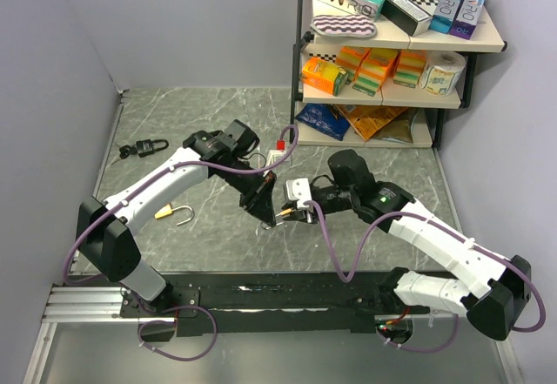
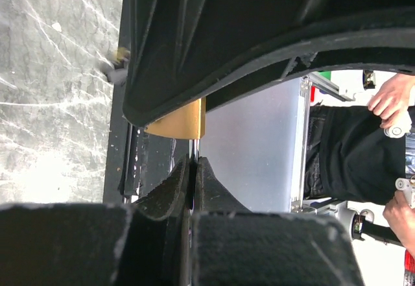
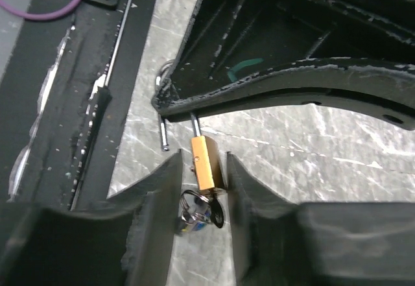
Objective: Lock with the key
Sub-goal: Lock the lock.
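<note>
**A:** Where is the lock right now?

**B:** The small brass padlock (image 3: 207,164) is up off the grey marbled table (image 1: 209,114), between your 2 arms near the middle of the workspace. Your left gripper (image 2: 193,163) has its jaws pinched tight on the thin steel shackle (image 3: 194,127) – the left wrist view shows no gap on either side of the rod.

**A:** And the right one?

**B:** Your right gripper (image 1: 291,212) has its jaws set narrow around the padlock's body. The ring of keys (image 3: 202,213) hangs from the lock's underside between the fingers. One finger looks to touch the brass, the other perhaps not, so I cannot tell whether it is gripping.

**A:** Anything else about?

**B:** 2 more locks lie to the left – a second brass padlock (image 1: 165,213) with its shackle open, and a dark padlock (image 1: 144,148) further back.
</note>
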Robot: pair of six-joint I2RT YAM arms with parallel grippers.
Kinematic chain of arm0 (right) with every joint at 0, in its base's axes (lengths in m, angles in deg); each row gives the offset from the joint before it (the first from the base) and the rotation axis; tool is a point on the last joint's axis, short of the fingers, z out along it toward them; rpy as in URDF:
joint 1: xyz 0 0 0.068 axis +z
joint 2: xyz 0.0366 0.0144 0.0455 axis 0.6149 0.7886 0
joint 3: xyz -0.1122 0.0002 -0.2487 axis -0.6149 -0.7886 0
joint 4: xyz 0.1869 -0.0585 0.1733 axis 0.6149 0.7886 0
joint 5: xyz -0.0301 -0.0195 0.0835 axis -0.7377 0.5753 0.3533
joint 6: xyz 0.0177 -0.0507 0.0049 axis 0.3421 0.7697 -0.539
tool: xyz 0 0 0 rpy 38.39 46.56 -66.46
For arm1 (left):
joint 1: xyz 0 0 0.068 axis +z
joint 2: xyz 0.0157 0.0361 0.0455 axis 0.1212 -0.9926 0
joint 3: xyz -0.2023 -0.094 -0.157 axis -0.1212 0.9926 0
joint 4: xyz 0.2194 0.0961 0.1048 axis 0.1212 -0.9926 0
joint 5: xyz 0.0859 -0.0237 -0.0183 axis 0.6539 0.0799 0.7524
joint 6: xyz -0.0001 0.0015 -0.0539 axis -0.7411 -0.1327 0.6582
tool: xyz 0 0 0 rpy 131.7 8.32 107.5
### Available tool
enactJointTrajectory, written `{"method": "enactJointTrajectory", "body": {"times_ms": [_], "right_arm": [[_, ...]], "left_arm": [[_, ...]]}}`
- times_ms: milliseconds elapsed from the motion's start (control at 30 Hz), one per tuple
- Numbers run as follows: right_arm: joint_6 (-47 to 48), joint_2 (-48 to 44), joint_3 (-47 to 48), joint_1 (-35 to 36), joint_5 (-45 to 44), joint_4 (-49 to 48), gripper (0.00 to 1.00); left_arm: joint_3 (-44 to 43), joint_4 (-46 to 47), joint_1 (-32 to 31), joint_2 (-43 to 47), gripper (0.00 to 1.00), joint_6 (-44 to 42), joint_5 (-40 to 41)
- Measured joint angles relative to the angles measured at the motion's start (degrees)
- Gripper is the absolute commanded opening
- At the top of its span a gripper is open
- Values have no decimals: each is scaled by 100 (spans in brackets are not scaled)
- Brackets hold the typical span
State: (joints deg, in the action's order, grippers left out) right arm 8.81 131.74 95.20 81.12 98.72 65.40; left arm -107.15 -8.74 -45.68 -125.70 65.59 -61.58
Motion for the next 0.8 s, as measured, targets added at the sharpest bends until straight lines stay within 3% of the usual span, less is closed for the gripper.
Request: {"method": "enactJointTrajectory", "body": {"times_ms": [167, 200, 267, 367, 400, 467, 600, 667, 700, 800], "right_arm": [[11, 4, 0, 9, -109, -46, 19], [22, 4, 0, 9, -116, -48, 9], [33, 4, 0, 9, -120, -46, 0], [44, 4, 0, 11, -118, -39, 0], [42, 4, 0, 11, -116, -37, 0], [20, 4, 0, 11, -96, -17, 0], [-144, 9, 0, 11, -70, 50, 0], [-299, 9, 0, -4, -55, 50, 0], [-382, 9, 0, -31, -37, 48, 0], [-769, 9, 0, -151, 79, 24, 0]], "left_arm": [[0, -2, -11, 0, 1, 15, -13], [0, 0, -11, 0, 1, 15, -11], [0, 2, -11, 0, 1, 17, -7], [0, 7, -11, 0, 21, 17, 9], [0, 13, -11, 0, 33, 22, 20], [0, 37, -11, 0, 40, 26, 57], [17, 181, 79, 31, 64, 107, 155], [151, 448, 267, 168, 70, 232, 166], [236, 549, 398, 262, 79, 295, 168], [546, 975, 960, 693, 80, 531, 173]]}}
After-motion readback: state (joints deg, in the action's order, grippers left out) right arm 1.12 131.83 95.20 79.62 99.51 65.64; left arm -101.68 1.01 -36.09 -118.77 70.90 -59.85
